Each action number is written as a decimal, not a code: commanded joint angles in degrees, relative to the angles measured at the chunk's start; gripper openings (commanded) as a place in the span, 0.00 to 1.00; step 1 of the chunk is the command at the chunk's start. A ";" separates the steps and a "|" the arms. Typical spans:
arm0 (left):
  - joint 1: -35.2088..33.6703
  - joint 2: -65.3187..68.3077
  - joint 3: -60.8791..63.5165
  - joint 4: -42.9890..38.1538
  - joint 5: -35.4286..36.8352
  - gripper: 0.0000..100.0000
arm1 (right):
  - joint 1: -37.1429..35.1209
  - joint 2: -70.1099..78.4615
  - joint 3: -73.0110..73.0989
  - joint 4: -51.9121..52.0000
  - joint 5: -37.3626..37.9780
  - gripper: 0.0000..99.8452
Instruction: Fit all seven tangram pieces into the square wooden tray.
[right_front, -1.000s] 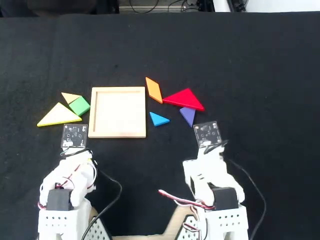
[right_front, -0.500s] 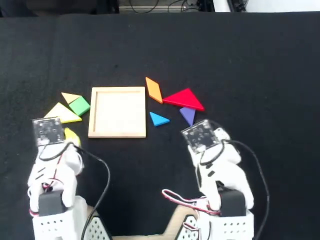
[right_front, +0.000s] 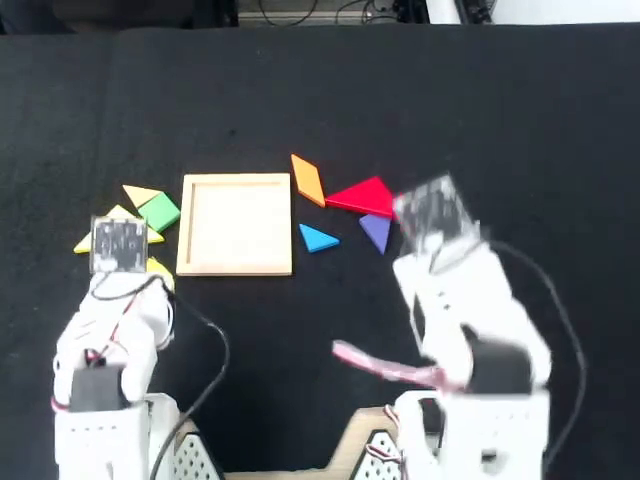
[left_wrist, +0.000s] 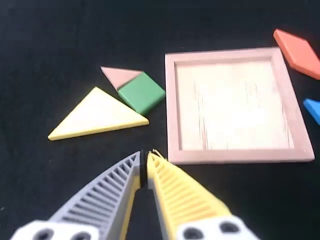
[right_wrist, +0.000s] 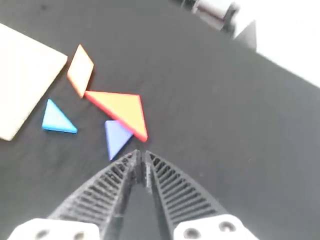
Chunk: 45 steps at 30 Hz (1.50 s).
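The square wooden tray (right_front: 236, 180) lies with nothing in it. To its left lie a large yellow triangle (left_wrist: 97, 115), a green square (left_wrist: 142, 92) and a small pale triangle (left_wrist: 120, 76). To its right lie an orange parallelogram (right_front: 308, 180), a red triangle (right_front: 362, 197), a blue triangle (right_front: 317, 238) and a purple triangle (right_front: 375, 230). My left gripper (left_wrist: 145, 155) is shut and holds nothing, hanging just near of the yellow triangle and the tray's near left corner. My right gripper (right_wrist: 140, 155) is shut and holds nothing, above the cloth near the purple triangle (right_wrist: 116, 136).
A black cloth covers the table. The left arm's wrist (right_front: 120, 245) overlaps part of the yellow triangle in the high view. The right arm's wrist (right_front: 432, 208) stands beside the red triangle's right corner. Cables trail near both arm bases.
Both arms have swung up and forward from their folded poses. The right wrist went farther out, toward the red triangle. The left wrist now sits over the yellow triangle.
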 joint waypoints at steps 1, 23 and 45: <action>0.57 18.29 -11.47 -2.11 -0.70 0.03 | 0.70 21.32 -20.70 7.56 -2.29 0.01; -4.70 62.86 -19.82 -25.93 7.03 0.12 | -3.52 109.23 -95.87 26.99 -1.32 0.18; -1.89 63.56 -16.31 -32.35 6.77 0.12 | -4.22 131.65 -120.48 33.85 5.27 0.28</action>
